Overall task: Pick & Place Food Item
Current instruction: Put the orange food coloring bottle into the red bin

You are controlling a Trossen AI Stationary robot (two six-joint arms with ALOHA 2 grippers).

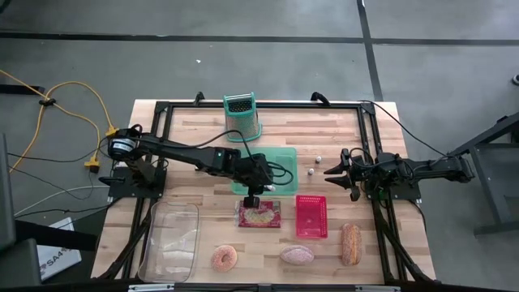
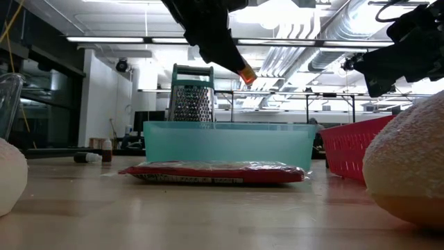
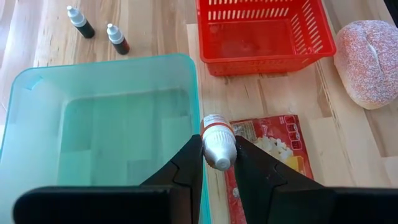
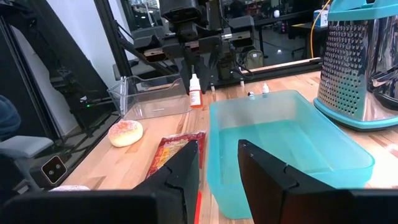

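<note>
left fingers clamped on small dropper bottle above teal bin edge | right fingers near-closed, empty | shift over bin centre, lower, then release

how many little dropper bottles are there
5: one dropper bottle held in the left gripper by the teal bin's edge, two bottles standing on the table beyond the bin, two more to the left of the bin.
</note>
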